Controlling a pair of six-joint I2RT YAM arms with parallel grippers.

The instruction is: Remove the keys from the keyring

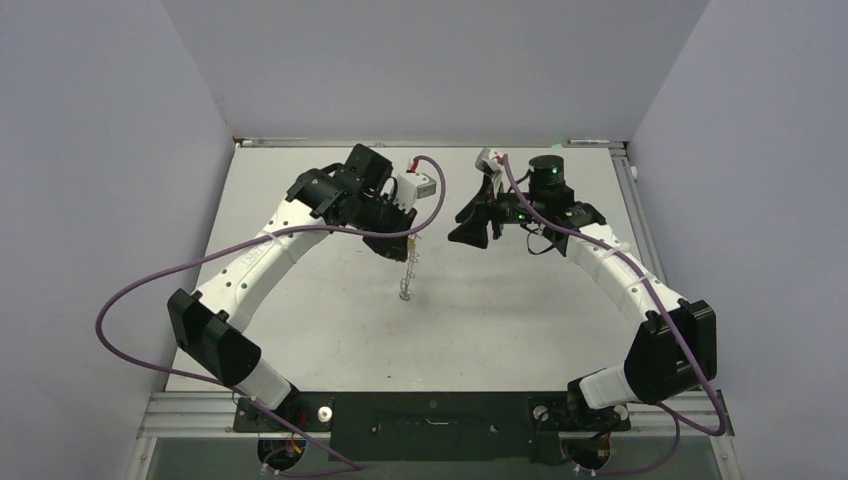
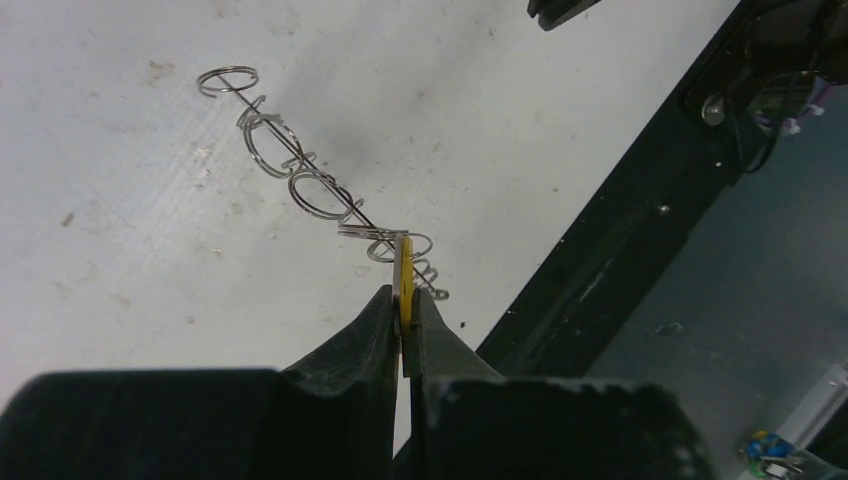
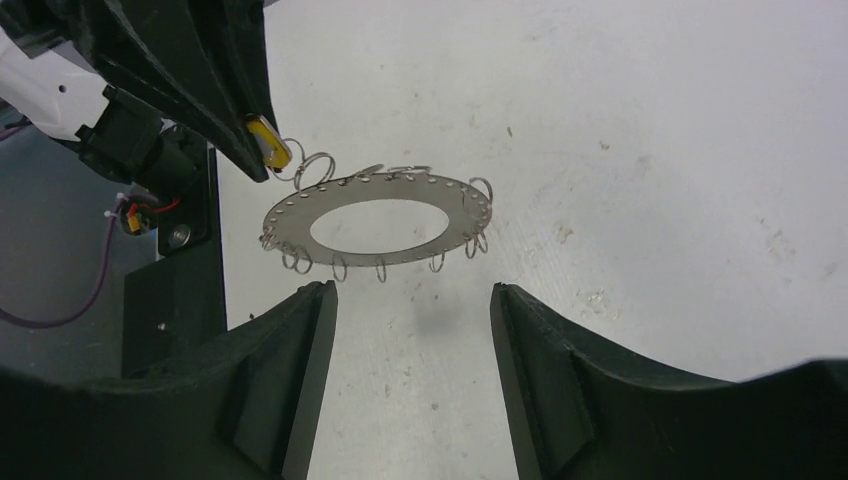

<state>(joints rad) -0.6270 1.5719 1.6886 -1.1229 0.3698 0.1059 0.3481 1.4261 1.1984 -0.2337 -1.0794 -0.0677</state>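
My left gripper (image 1: pixel 410 238) is shut on a small yellow-brass key (image 2: pixel 405 272), pinched edge-on between the fingertips. The keyring (image 3: pixel 466 214), a flat grey ring with a wide hole and several thin wire loops round its edge, hangs from that key by a loop. It shows edge-on in the left wrist view (image 2: pixel 300 175) and hangs below the left gripper in the top view (image 1: pixel 406 278). My right gripper (image 3: pixel 412 292) is open and empty, its fingers just short of the ring. The key (image 3: pixel 266 136) shows at the left fingertip (image 3: pixel 232 110). No other key shows.
The white table (image 1: pixel 520 320) carries small specks and scuffs. The black base rail (image 1: pixel 430 412) runs along the near edge. Grey walls enclose the left, back and right. Purple cables loop off both arms.
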